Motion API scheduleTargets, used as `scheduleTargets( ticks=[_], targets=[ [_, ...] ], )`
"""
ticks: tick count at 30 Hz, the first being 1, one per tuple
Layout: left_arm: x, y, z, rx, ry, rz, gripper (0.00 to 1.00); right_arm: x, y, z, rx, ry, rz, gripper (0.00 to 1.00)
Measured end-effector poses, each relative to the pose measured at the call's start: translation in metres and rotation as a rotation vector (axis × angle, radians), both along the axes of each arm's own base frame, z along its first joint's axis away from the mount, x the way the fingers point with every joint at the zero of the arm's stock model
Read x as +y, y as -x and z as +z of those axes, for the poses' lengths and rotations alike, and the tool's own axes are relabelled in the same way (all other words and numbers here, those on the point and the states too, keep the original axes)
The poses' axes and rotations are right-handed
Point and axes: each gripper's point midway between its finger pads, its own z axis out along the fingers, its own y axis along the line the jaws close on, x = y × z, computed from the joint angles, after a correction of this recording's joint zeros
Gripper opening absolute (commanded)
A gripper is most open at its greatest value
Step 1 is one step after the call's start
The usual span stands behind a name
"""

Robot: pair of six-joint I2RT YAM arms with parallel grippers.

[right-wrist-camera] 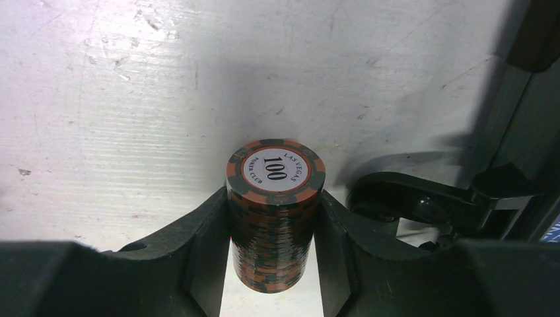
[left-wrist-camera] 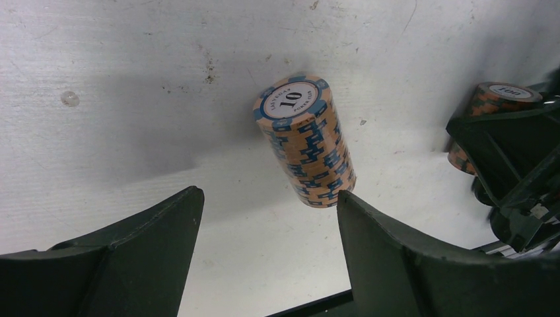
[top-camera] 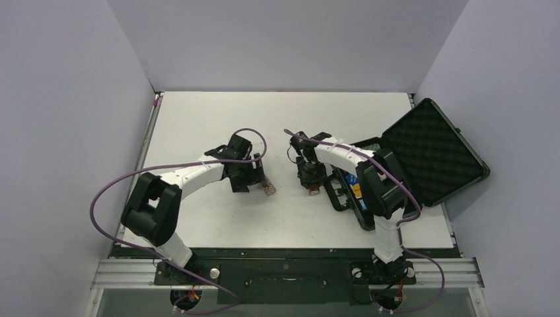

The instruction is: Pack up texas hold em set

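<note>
A stack of orange-and-blue "10" chips [left-wrist-camera: 304, 142] stands on the white table; it also shows in the top view [top-camera: 268, 189]. My left gripper [left-wrist-camera: 267, 195] is open just short of it, with the right fingertip [left-wrist-camera: 350, 205] at the stack's base. My right gripper [right-wrist-camera: 274, 198] is shut on a stack of brown-and-dark "100" chips [right-wrist-camera: 276, 218], one finger on each side. I cannot tell whether that stack is off the table. It also shows in the left wrist view [left-wrist-camera: 502, 96]. The black case [top-camera: 422, 152] lies open at the right, its foam-lined lid tilted back.
The case's base [top-camera: 353, 191] lies right beside my right gripper [top-camera: 312, 181], with yellow and blue pieces inside. Its black handle [right-wrist-camera: 422, 198] lies just right of the held stack. The two grippers are close together mid-table. Walls enclose the table on three sides.
</note>
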Motion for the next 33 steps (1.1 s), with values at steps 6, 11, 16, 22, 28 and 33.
scheduleTargets(
  ticks=[6, 11, 16, 22, 28, 33],
  targets=[
    [-0.003, -0.002, -0.006, 0.007, -0.006, -0.029, 0.66, 0.008, 0.006, 0.004, -0.003, -0.014, -0.004, 0.13],
    [-0.007, -0.003, -0.010, 0.011, 0.006, -0.054, 0.68, 0.011, 0.008, 0.041, -0.062, -0.066, -0.017, 0.13],
    [-0.010, -0.008, -0.010, 0.009, 0.010, -0.058, 0.71, 0.006, 0.011, 0.108, -0.205, -0.160, -0.043, 0.13],
    [-0.017, -0.018, -0.011, 0.004, 0.015, -0.055, 0.69, -0.023, 0.030, 0.147, -0.290, -0.178, -0.115, 0.09],
    [-0.019, -0.016, -0.022, 0.033, 0.011, -0.061, 0.59, -0.070, 0.057, 0.149, -0.301, -0.142, -0.242, 0.04],
    [-0.027, -0.014, -0.022, 0.039, 0.034, -0.083, 0.43, -0.099, 0.072, 0.154, -0.336, -0.141, -0.344, 0.00]
  ],
)
